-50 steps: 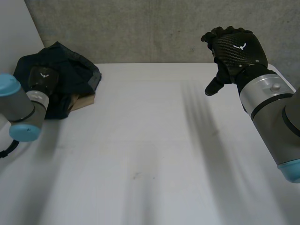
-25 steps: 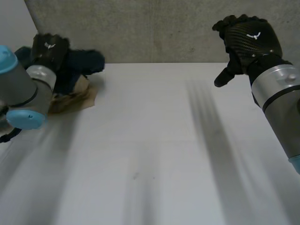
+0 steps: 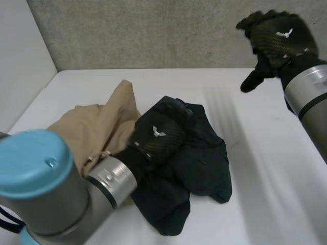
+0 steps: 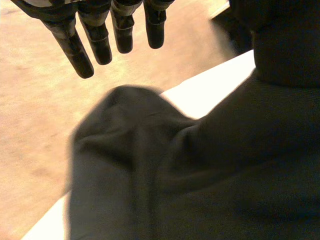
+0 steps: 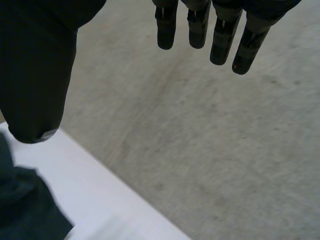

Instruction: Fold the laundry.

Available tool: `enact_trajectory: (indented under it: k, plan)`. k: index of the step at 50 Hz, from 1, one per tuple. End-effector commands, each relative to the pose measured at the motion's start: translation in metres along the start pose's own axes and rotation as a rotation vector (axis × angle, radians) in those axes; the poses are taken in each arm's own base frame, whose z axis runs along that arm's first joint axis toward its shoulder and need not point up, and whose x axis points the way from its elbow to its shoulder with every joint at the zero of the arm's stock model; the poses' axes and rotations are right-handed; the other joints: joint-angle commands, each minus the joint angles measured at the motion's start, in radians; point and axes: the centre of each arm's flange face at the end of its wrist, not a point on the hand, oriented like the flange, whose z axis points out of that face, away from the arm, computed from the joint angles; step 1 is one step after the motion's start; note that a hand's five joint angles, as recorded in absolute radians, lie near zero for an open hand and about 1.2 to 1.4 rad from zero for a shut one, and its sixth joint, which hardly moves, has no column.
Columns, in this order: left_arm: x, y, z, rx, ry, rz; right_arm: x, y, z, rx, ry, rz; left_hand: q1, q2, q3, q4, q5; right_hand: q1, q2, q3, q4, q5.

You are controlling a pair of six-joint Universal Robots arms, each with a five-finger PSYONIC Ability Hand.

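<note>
moving over crumpled dark garment [image 3: 204, 163], left hand [image 3: 156, 137], soft tan cloth [image 3: 97, 127] beside

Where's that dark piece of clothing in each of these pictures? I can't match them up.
Head view: the dark garment lies mid-table, under the left hand.
Left wrist view: the dark garment lies below the palm.
Right wrist view: its edge lies beyond the right hand, by the thumb.
Shared landmark: the white table.

Matt dark cloth [image 3: 204, 163] and tan cloth [image 3: 97, 127], smooth table [image 3: 271, 178].
</note>
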Motion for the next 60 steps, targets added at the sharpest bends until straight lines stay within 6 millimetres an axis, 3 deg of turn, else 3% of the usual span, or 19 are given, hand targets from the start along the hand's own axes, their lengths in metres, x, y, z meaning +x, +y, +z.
enact_trajectory:
  k: [1,4,9,19,26,34,45,46,48,52,54,60]
  plan:
    - [-0.088,-0.007,-0.009,-0.011,-0.320,0.018,-0.029,0.044,0.000,-0.184,-0.184,-0.103,-0.021,-0.026,-0.033,-0.028,-0.052,-0.022,-0.043,-0.036,-0.055,-0.064]
    - [-0.114,0.000,-0.015,-0.036,-0.411,0.001,-0.043,0.063,-0.003,-0.266,-0.250,-0.135,-0.021,-0.026,-0.033,-0.028,-0.052,-0.022,-0.043,-0.036,-0.055,-0.064]
    - [-0.130,0.019,-0.024,-0.112,-0.460,-0.033,-0.075,0.066,-0.017,-0.270,-0.356,-0.134,-0.021,-0.026,-0.033,-0.028,-0.052,-0.022,-0.043,-0.036,-0.055,-0.064]
    - [-0.120,0.065,-0.032,-0.351,-0.400,-0.128,-0.119,0.090,-0.021,-0.215,-0.440,-0.135,-0.021,-0.026,-0.033,-0.028,-0.052,-0.022,-0.043,-0.036,-0.055,-0.064]
    - [-0.137,0.074,-0.037,-0.381,-0.452,-0.137,-0.144,0.089,-0.025,-0.163,-0.490,-0.116,-0.021,-0.026,-0.033,-0.028,-0.052,-0.022,-0.043,-0.036,-0.055,-0.064]
    - [-0.136,0.084,-0.041,-0.418,-0.452,-0.145,-0.177,0.110,-0.028,-0.193,-0.573,-0.128,-0.021,-0.026,-0.033,-0.028,-0.052,-0.022,-0.043,-0.036,-0.055,-0.064]
    - [-0.144,0.093,-0.037,-0.444,-0.448,-0.102,-0.209,0.142,-0.011,-0.208,-0.606,-0.164,-0.021,-0.026,-0.033,-0.028,-0.052,0.016,-0.005,0.002,-0.017,-0.026]
    - [-0.144,0.094,-0.037,-0.448,-0.444,-0.100,-0.210,0.145,-0.006,-0.201,-0.593,-0.191,-0.021,-0.026,-0.033,-0.028,-0.052,0.570,0.549,0.556,0.537,0.528]
    - [-0.143,0.095,-0.037,-0.453,-0.440,-0.101,-0.205,0.148,0.000,-0.208,-0.549,-0.219,-0.021,-0.026,-0.033,-0.028,-0.052,1.197,1.176,1.183,1.164,1.155]
    - [-0.142,0.092,-0.037,-0.444,-0.439,-0.100,-0.180,0.130,0.015,-0.188,-0.397,-0.272,-0.021,-0.026,-0.033,-0.028,-0.052,1.199,1.179,1.186,1.166,1.158]
    - [-0.145,0.084,-0.038,-0.424,-0.448,-0.094,-0.158,0.112,0.025,-0.156,-0.345,-0.294,-0.021,-0.026,-0.033,-0.028,-0.052,1.199,1.179,1.186,1.166,1.158]
    - [-0.148,0.055,-0.044,-0.327,-0.444,-0.095,-0.118,0.119,0.035,-0.192,-0.285,-0.428,-0.021,-0.026,-0.033,-0.028,-0.052,1.199,1.179,1.186,1.166,1.158]
